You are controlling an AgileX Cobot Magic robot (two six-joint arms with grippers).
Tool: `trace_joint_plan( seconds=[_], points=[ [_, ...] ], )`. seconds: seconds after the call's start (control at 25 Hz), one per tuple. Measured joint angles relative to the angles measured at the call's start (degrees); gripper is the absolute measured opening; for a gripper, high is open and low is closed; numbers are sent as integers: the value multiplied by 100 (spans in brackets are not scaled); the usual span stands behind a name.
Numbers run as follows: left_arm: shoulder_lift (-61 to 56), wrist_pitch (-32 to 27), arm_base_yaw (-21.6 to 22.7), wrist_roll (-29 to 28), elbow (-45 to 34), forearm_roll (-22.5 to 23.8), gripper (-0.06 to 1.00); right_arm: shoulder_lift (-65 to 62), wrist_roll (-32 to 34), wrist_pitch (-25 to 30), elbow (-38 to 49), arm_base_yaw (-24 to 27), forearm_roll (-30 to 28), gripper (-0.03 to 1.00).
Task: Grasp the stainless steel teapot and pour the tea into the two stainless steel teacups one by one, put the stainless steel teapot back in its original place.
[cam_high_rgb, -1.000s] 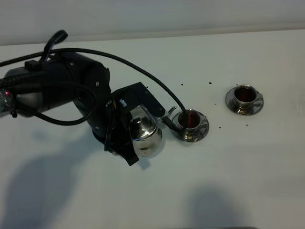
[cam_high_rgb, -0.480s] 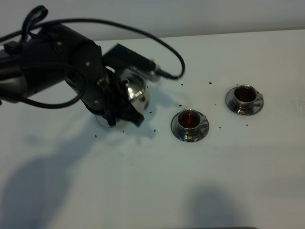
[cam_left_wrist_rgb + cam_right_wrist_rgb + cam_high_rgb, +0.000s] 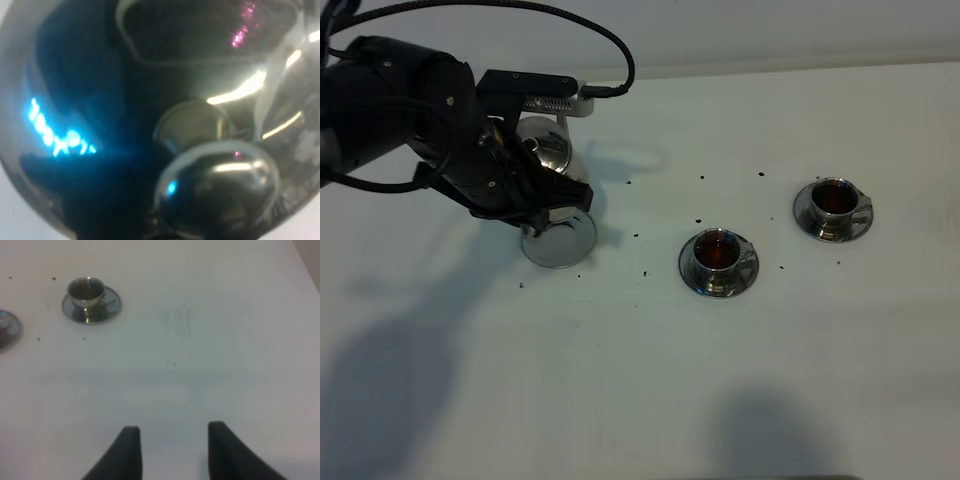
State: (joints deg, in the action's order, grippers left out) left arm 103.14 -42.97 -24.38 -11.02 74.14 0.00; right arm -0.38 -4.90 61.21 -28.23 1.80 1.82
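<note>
Exterior high view: white table (image 3: 740, 400) filled the frame, dark specks scattered near the middle. Left arm (image 3: 400, 120), black and bulky, sat at the upper left and covered much of the stainless steel teapot (image 3: 552, 165). Teapot was over the flat round saucer (image 3: 560, 245), the original place; whether its base touched the saucer could not be told. Teapot looked roughly upright, lid side up; spout direction could not be told, hidden by the arm. Contents of the pot not visible, lid on.

Left gripper (image 3: 535, 190) was closed down on the teapot at its left side, fingers themselves in front of the pot. Left wrist view was filled by the teapot's shiny curved body (image 3: 100, 125), very close, with a rounded knob-like bulge low in the picture; no fingers seen there.

Near teacup (image 3: 719, 255) sat on its own saucer right of the pot, well apart, dark reddish tea inside. Far teacup (image 3: 834, 203) sat on its saucer further right, also with dark tea.

Right gripper (image 3: 172, 450) hovered over bare table with jaws parted and nothing between them, far teacup ahead of it, well apart.
</note>
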Motion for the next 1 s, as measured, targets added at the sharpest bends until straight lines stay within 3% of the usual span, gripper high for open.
trace_joint_plan(
  seconds=[0.24, 1.0],
  points=[
    [543, 255, 15, -63, 57, -88, 22, 0, 0, 0, 0, 0, 0, 31],
    [1037, 154, 196, -149, 141, -80, 22, 0, 0, 0, 0, 0, 0, 31]
  ],
)
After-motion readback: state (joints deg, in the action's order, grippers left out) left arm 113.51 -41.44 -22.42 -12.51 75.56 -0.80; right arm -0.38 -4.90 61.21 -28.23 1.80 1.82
